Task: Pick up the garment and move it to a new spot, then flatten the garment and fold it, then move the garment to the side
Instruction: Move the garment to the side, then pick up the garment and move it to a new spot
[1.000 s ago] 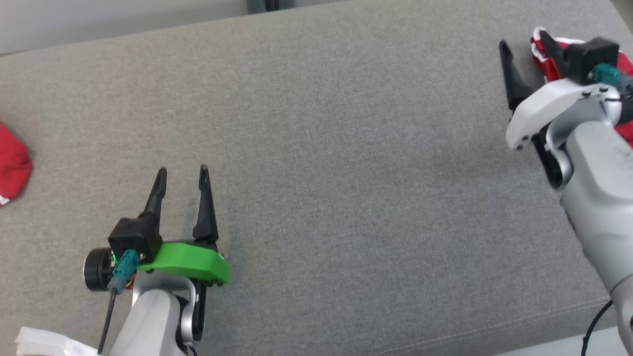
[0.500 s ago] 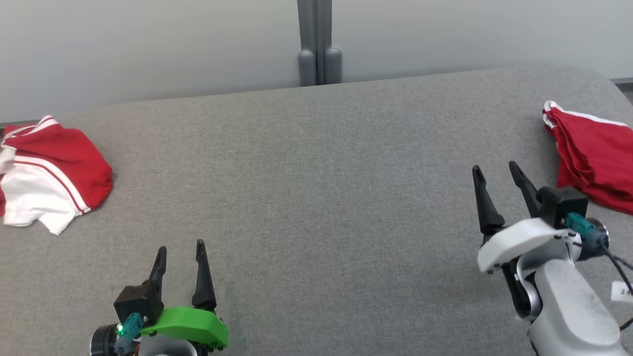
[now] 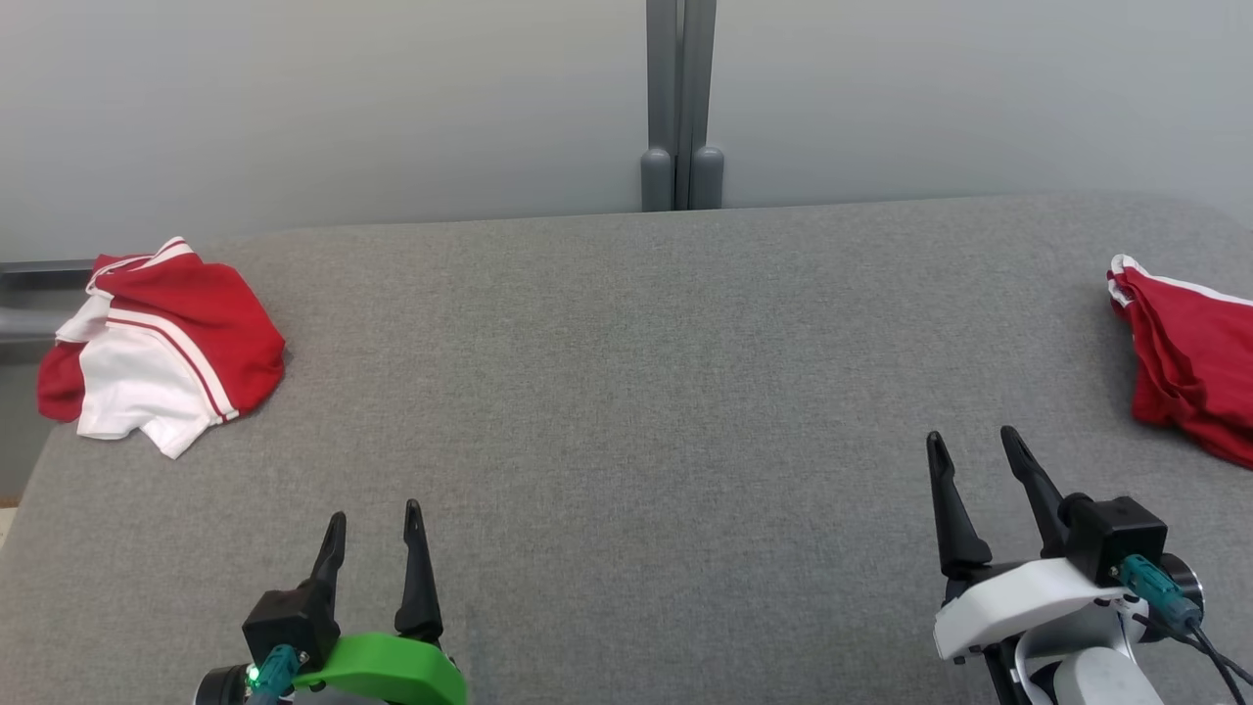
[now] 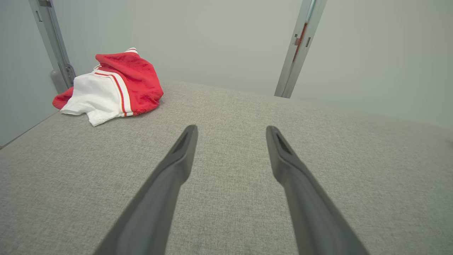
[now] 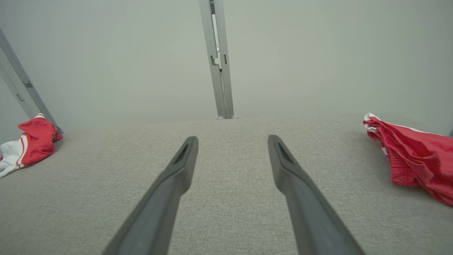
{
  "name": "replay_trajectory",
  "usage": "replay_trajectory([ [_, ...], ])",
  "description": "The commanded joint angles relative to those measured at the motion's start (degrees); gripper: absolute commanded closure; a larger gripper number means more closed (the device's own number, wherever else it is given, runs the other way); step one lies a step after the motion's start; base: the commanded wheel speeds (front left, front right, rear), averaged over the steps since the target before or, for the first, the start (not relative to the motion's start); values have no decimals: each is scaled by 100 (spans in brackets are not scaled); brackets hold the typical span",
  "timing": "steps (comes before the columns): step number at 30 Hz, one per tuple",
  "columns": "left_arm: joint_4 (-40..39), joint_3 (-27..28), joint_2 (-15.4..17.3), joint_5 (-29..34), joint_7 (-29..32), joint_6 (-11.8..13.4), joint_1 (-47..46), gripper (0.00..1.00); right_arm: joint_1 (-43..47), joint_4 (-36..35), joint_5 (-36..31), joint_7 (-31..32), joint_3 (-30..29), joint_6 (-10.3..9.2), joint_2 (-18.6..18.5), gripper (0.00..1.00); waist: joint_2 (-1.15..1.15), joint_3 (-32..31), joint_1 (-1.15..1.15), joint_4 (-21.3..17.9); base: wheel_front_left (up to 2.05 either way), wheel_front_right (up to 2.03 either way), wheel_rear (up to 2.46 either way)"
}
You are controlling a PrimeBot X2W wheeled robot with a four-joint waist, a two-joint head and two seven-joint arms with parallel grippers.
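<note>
Two spread, empty pincers: crumpled garment (image 3: 166, 352) waits ahead-left of left pincer (image 3: 375, 510); red garment (image 3: 1184, 362) lies aside, right of right pincer (image 3: 971, 434).

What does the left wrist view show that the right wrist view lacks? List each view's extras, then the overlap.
Left wrist view, against the right: the left end effector, open. Right wrist view, against the left: the right end effector, open, and the folded red garment at that view's right. Both: the red-and-white garment, the grey cushion, the pale wall.
</note>
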Motion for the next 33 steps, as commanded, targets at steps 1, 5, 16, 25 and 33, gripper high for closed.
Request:
replay_trajectory([
  [1,3,7,5,6,-18,-29,91,0,127,-104,43,42,-12,-9,-5,0,0,-15,0,-8,0,0,0],
  [5,13,-35,-2,14,-18,-31,108,0,309,-266,127,124,19,-9,-3,0,0,-34,0,-32,0,0,0],
  [16,7,-101,-7,22,-18,-22,66,0,428,-426,73,239,32,-9,-1,0,0,-33,0,-40,0,0,0],
  [25,-22,-148,-4,66,-18,-25,-74,0,444,-544,41,210,-11,-9,0,0,0,19,0,437,0,0,0],
  [33,-106,-27,65,157,-17,-26,-179,0,328,-613,187,116,61,-9,-2,0,0,118,0,1622,0,0,0],
])
